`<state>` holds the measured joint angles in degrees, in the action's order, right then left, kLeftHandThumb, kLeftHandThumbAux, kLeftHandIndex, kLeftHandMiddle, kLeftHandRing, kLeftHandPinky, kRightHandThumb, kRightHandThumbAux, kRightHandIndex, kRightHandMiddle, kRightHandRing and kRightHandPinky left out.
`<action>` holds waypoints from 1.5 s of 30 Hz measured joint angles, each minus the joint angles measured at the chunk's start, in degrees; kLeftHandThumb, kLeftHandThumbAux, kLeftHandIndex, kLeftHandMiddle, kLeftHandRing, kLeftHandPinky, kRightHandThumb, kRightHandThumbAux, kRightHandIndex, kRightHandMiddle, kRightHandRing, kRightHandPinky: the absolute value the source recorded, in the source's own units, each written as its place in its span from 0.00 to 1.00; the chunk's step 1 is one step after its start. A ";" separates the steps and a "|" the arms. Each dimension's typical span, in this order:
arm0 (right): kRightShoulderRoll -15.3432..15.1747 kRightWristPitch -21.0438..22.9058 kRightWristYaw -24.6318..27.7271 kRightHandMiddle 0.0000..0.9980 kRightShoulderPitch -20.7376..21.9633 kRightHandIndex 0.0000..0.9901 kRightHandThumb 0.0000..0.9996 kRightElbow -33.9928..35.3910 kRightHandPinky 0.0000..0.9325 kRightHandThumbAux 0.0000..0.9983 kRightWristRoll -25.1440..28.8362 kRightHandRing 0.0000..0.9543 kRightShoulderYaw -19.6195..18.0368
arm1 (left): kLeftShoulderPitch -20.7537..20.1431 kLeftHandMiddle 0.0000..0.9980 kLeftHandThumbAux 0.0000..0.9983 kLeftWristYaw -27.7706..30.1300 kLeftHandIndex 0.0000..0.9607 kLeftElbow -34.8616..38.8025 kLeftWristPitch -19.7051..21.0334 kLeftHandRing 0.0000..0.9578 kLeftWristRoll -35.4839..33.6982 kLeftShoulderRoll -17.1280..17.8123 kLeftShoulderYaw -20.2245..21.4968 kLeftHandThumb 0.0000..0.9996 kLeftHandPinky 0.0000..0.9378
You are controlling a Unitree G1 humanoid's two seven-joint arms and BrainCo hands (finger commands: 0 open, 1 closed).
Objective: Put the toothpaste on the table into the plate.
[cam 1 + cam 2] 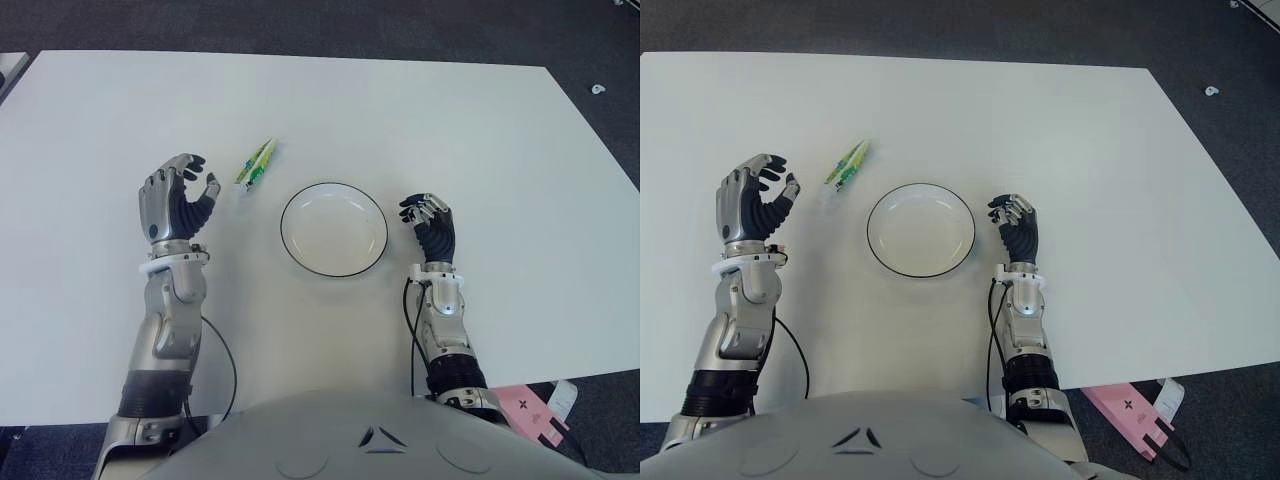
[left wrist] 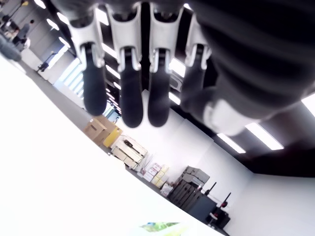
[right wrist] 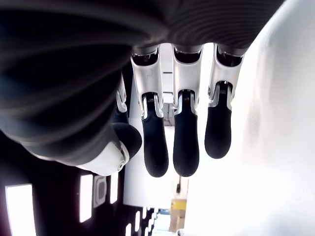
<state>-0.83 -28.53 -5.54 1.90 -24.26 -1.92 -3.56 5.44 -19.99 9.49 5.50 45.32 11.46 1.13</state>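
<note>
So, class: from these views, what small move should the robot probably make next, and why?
Probably ease the left hand forward and toward the toothpaste. The tube lies on the table just beyond that hand, outside the plate. Its fingers are relaxed and hold nothing; the right hand shows right of the plate.

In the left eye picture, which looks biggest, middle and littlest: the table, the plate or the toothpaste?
1. table
2. plate
3. toothpaste, lying beside the plate.
</note>
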 measured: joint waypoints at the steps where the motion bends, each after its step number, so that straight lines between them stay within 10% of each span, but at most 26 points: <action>1: 0.04 0.00 -0.06 0.50 0.06 0.43 0.71 0.00 0.54 0.73 0.00 0.53 -0.01 | -0.58 0.33 0.45 1.15 0.29 0.05 1.12 0.38 0.64 0.38 -0.14 0.34 0.42; 18: 0.20 0.12 -1.22 0.49 0.59 0.43 0.71 -0.29 0.54 0.73 -0.55 0.53 0.10 | -17.96 0.05 0.22 20.62 0.00 -5.66 21.14 0.04 9.79 8.31 -6.77 0.36 0.08; 45: 0.25 0.53 -1.98 0.49 1.02 0.43 0.71 -0.43 0.54 0.73 -0.79 0.53 0.04 | -42.46 0.00 0.16 36.85 0.00 -34.50 12.74 0.00 6.47 16.03 -20.37 0.37 0.00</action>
<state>-0.59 -28.00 -7.52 2.92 -24.69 -2.71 -3.52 -37.02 16.86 -25.02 18.25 51.79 27.49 -19.24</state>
